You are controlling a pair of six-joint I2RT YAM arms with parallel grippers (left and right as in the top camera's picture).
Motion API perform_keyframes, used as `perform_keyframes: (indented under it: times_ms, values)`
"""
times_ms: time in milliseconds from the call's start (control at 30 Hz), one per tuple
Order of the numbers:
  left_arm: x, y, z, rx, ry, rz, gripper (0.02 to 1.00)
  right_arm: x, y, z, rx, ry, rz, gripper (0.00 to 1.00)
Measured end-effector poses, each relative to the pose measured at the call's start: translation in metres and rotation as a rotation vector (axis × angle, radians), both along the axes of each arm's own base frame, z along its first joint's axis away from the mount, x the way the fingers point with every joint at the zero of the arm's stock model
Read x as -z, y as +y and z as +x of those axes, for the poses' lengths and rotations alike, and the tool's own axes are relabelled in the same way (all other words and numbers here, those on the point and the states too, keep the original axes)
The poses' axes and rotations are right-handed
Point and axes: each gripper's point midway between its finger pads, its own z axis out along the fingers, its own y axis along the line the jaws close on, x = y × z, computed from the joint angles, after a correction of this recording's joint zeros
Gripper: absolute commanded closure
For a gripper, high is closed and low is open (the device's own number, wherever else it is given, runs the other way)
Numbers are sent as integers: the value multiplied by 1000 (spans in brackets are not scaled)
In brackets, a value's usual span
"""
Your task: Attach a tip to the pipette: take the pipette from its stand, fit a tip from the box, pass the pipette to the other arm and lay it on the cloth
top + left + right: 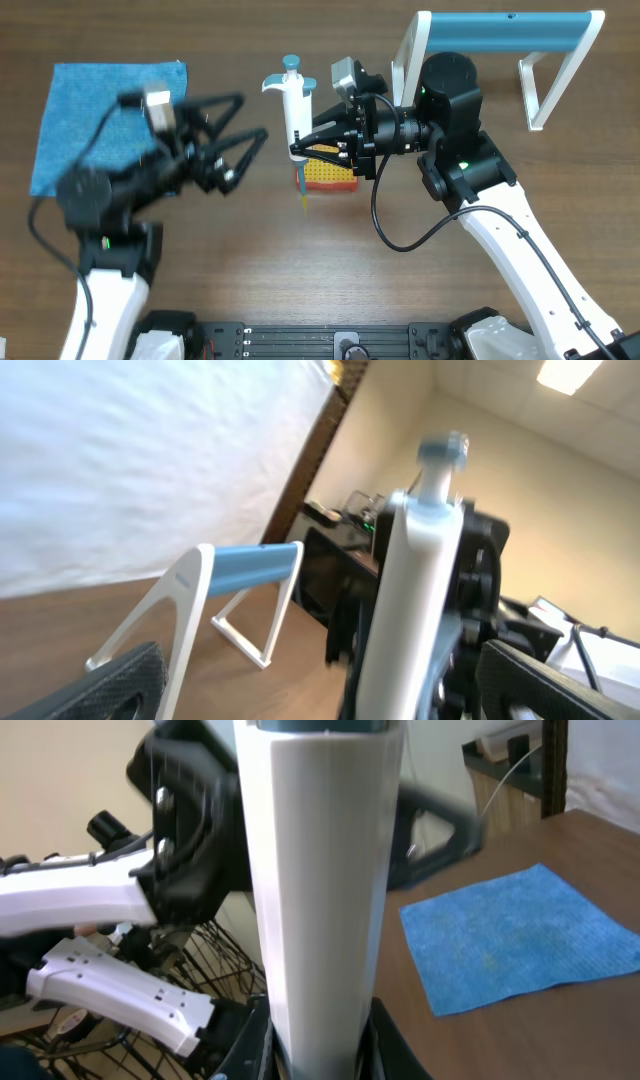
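Observation:
The white pipette [297, 108] with its blue-grey plunger stands upright in the air, my right gripper [298, 150] shut on its lower body. A tip [303, 190] hangs from its end, just in front of the left end of the yellow tip box [332, 176]. In the right wrist view the pipette body [320, 890] rises between my own fingers [392, 1045]. My left gripper [252, 116] is open a short way left of the pipette, jaws turned toward it. The left wrist view has the pipette [408, 590] close ahead between its fingers [110, 685]. The blue cloth [100, 110] lies at the far left.
The white and blue pipette stand [500, 40] is at the back right, also seen as the stand [235, 575] behind the pipette. Bare wooden table [300, 270] stretches across the front between the arms. The cloth [520, 935] lies flat beyond the left arm.

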Motion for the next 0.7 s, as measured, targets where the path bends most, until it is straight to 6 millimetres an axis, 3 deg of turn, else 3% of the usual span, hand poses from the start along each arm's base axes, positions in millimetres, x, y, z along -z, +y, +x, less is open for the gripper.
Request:
perform_keyframes:
  times_ms: [133, 300, 367, 433, 500, 600, 633, 667, 700]
  values:
    - [-24, -26, 13, 252, -12, 61, 77, 2, 7, -7, -35, 13, -2, 923]
    - [-29, -55, -14, 403, -60, 82, 128, 0, 10, -4, -40, -28, 16, 923]
    - [-29, -58, -18, 420, -61, 85, 327, -2, 10, -4, -42, -38, 20, 921]
    - [-29, -62, -21, 439, -59, 84, 457, -2, 10, -3, -42, -39, 20, 923]
    - [-29, -63, -22, 445, -52, 82, 798, -4, 10, -5, -50, -54, 27, 923]
    - [-27, -62, -19, 429, -97, 96, 991, -6, 11, -13, -90, -18, 31, 923]
    - [-27, -62, -19, 429, -98, 97, 991, -6, 11, -13, -91, -18, 31, 921]
    - [-27, -62, -19, 429, -100, 98, 991, -6, 11, -13, -90, -18, 31, 728]
    - [-27, -62, -19, 429, -100, 98, 993, -6, 11, -13, -90, -18, 31, 354]
